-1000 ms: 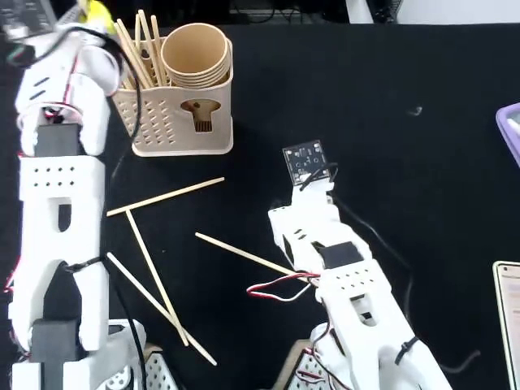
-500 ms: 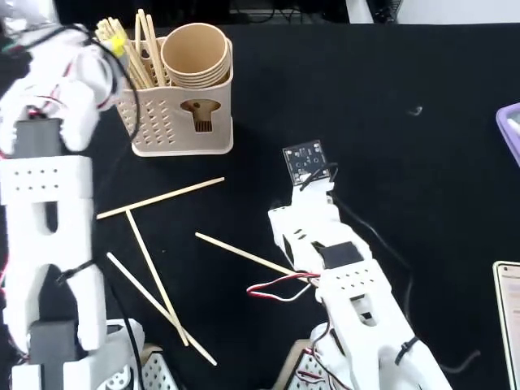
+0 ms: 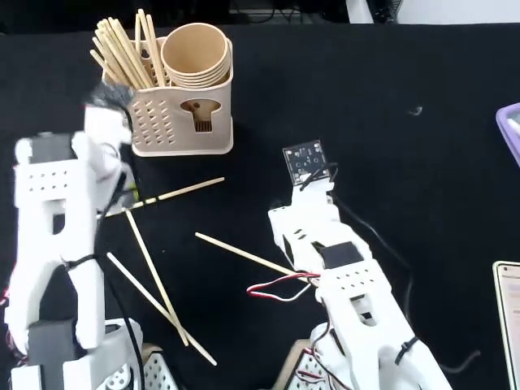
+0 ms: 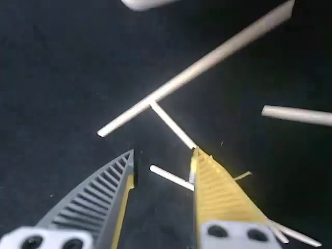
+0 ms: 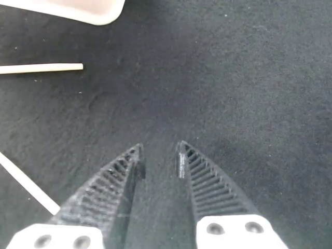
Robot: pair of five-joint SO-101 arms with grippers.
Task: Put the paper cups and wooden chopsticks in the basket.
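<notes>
The beige basket (image 3: 183, 122) stands at the back left and holds stacked paper cups (image 3: 195, 53) and a bundle of wooden chopsticks (image 3: 122, 53). Several loose chopsticks lie on the black table: one (image 3: 175, 193) slants just in front of the basket, two (image 3: 154, 276) cross nearer the front, and another (image 3: 244, 253) lies by the right arm. My left gripper (image 4: 163, 155) hangs open over the crossing chopsticks (image 4: 171, 124), holding nothing. My right gripper (image 5: 159, 150) is open above bare cloth, with a chopstick (image 5: 41, 67) off to one side.
The left arm (image 3: 61, 203) stands along the left edge of the table, the right arm (image 3: 333, 260) in the middle front. A purple object (image 3: 510, 130) and a white card (image 3: 508, 301) sit at the right edge. Open black cloth lies at the back right.
The left arm has drawn back from the basket toward the front, and its gripper now hangs over the loose chopsticks. The right arm has not moved.
</notes>
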